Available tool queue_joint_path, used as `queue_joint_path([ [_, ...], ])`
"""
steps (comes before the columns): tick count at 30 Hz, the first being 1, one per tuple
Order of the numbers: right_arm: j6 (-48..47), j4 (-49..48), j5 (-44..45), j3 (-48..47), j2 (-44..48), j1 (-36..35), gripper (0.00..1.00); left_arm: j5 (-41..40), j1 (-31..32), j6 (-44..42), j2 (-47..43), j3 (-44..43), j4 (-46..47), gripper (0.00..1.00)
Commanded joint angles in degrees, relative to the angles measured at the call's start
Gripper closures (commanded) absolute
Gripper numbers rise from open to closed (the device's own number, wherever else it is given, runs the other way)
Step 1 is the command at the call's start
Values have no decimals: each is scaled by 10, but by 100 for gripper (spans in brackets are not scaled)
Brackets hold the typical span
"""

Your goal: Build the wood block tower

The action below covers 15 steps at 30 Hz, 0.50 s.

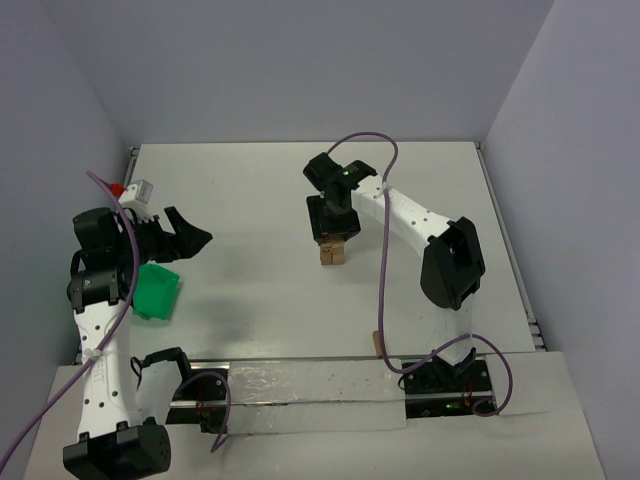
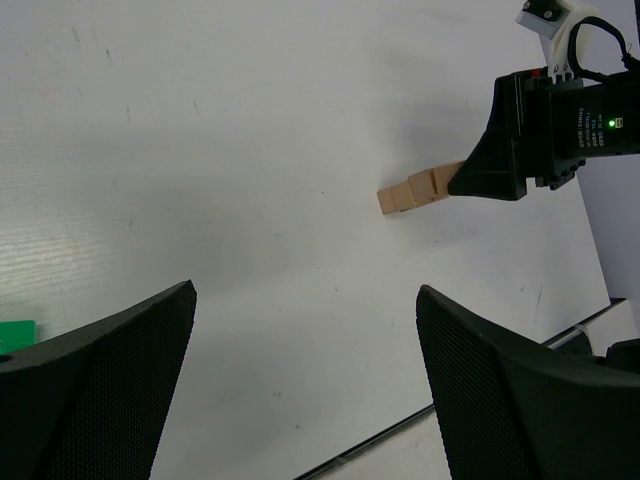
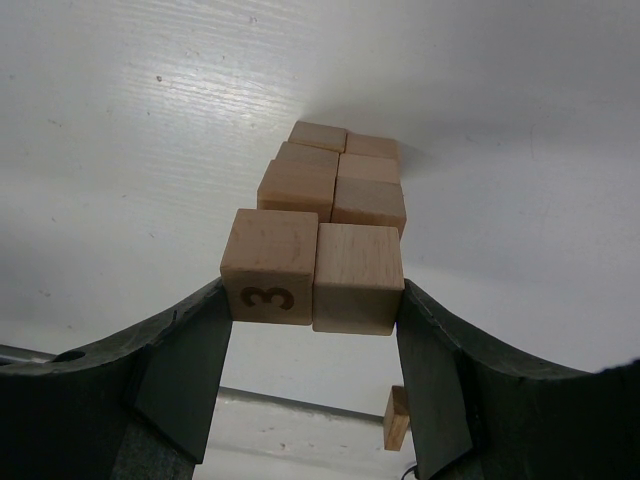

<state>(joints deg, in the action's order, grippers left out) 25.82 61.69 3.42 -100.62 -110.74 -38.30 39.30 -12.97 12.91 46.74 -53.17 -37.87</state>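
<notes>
The tower stands mid-table, a stack of tan wood blocks two cubes wide. In the right wrist view its top pair, one cube marked "3" and a plain one, sits between my fingers, with lower layers behind. My right gripper is directly over the tower, and both fingers touch the top pair. One loose wood block lies at the table's front edge and also shows in the right wrist view. My left gripper is open and empty at the far left.
A green plastic tray sits by the left arm; its corner shows in the left wrist view. The left wrist view also shows the tower with the right gripper on it. Walls enclose the table on three sides.
</notes>
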Motion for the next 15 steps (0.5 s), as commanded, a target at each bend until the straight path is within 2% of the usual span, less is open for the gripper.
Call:
queue_joint_path([
  [1,-4,-6,6,-26,4,5,39,13,-4,3,-1,-1,27,3],
  [15,-6,-6,6,-19,0,8,38,17,-4,4,1,0,27,3],
])
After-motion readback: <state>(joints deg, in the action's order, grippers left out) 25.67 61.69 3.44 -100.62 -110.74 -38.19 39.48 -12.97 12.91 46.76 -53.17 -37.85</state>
